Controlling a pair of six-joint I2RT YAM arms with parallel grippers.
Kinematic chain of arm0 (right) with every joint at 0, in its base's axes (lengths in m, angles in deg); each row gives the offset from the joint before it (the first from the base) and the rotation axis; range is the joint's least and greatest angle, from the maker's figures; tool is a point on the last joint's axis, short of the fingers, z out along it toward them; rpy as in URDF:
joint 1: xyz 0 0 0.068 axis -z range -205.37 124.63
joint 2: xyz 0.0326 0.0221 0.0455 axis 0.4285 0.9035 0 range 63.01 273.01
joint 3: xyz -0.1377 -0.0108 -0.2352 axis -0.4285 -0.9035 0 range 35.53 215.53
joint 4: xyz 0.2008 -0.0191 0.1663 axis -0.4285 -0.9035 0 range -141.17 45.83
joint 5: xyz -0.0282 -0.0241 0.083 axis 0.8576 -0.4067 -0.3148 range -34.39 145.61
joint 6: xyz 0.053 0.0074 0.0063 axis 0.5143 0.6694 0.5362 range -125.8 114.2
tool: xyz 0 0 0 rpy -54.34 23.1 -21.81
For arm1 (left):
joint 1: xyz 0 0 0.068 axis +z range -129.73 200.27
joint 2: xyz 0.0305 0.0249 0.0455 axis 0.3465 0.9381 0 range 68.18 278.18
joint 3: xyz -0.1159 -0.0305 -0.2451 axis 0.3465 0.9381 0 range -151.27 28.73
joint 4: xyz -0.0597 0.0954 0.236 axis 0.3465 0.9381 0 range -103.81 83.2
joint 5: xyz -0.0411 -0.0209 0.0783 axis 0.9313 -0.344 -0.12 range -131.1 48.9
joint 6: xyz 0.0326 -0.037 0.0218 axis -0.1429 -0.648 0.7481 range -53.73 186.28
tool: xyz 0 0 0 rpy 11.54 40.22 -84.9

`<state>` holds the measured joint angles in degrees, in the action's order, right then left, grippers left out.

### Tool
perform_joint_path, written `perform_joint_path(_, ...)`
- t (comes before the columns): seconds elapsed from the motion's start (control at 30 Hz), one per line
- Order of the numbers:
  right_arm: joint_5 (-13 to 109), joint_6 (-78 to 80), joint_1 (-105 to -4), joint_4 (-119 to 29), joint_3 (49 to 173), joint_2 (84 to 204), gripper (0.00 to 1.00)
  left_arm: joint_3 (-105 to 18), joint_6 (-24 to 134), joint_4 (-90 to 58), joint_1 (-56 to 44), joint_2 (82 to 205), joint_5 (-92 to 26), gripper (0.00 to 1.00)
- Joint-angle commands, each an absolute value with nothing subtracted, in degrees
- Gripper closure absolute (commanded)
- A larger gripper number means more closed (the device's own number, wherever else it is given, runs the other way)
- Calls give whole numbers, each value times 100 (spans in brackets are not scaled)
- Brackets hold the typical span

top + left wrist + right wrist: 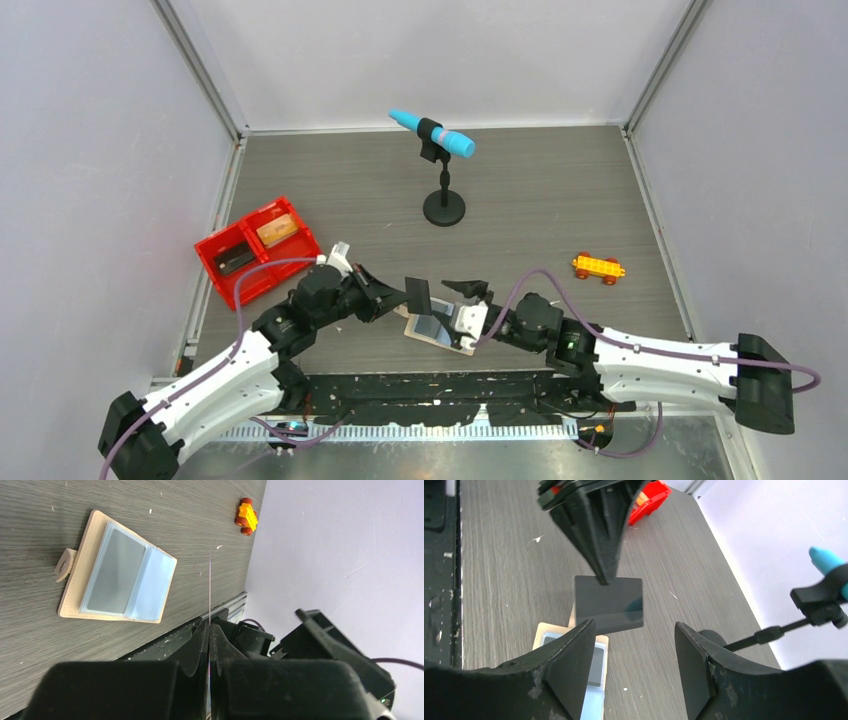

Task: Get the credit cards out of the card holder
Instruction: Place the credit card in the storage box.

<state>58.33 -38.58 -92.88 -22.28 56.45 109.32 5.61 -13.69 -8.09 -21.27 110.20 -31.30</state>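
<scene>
The left tool [395,297] is pinched tight on one edge of a dark card [417,296], which it holds nearly flat and clear of the counter [540,200]. In the left wrist view the card [209,595] shows edge-on as a thin line rising from the closed fingertips [202,635]. In the right wrist view its flat, glossy face [609,604] juts from those fingers. The right tool [633,627] faces it with its jaws spread wide and nothing between them.

Just below the two tools, the card holder [438,328] lies open on the counter with its tan cover down and its clear blue-grey sleeves [115,575] up. A grey panel shows in one sleeve, but I cannot tell whether it is a card.

Both arms reach inward from their bases and bend low at the elbow, so the tools meet near the middle of the near edge.

Left of them, a red tray [213,275] holds a tan-orange card [278,229] in its far compartment and a blackish card [233,259] in the near one. A blue microphone [432,133] stands on its stand towards the back, and a toy brick car [598,267] sits to the right.
</scene>
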Motion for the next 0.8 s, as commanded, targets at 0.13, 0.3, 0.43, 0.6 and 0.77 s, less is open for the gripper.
perform_joint_path(0.13,6655,-5085,-10110,-1681,5763,11656,34,663,-2012,-1178,-2104,10799,-3258,100)
perform_joint_path(0.3,7112,-5276,-10353,-1413,5848,12080,35,772,-2122,-1195,-2104,10676,-3325,100)
perform_joint_path(0.43,7582,-5392,-10512,-1131,5921,12411,40,880,-2205,-1276,-2104,10596,-3334,100)
perform_joint_path(0.6,7875,-5387,-10552,-770,5922,12699,54,904,-2206,-1345,-2104,10596,-3206,100)
perform_joint_path(0.77,7961,-5229,-10570,-391,5793,12790,90,880,-2157,-1517,-2104,10661,-3076,100)
